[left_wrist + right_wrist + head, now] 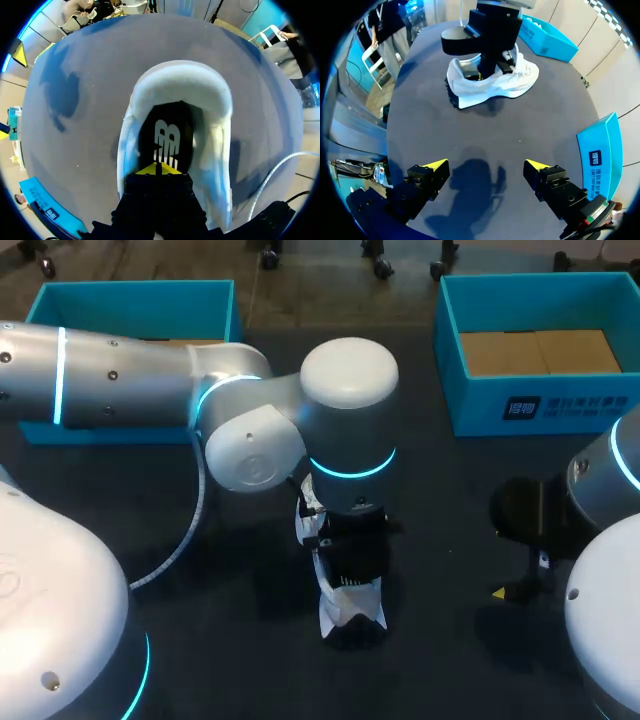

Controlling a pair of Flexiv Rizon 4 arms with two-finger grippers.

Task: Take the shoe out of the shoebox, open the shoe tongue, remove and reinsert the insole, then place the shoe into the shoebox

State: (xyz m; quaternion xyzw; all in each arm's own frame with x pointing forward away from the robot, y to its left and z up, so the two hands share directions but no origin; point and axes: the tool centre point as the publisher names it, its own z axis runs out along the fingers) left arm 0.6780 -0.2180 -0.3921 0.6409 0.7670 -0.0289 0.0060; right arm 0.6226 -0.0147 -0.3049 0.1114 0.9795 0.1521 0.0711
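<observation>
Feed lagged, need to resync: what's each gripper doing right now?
Left gripper: closed, down inside the shoe; grip on anything unclear.
Right gripper: open, empty.

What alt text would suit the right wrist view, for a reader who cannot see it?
The right gripper hangs open over the dark table. Ahead of it a white shoe stands on the table, and the left gripper is down in its opening. One blue box stands beyond the shoe, a second blue box beside the right gripper.

A dark matte table stretches under and ahead of the right gripper, a soft shadow lying beneath it.
</observation>
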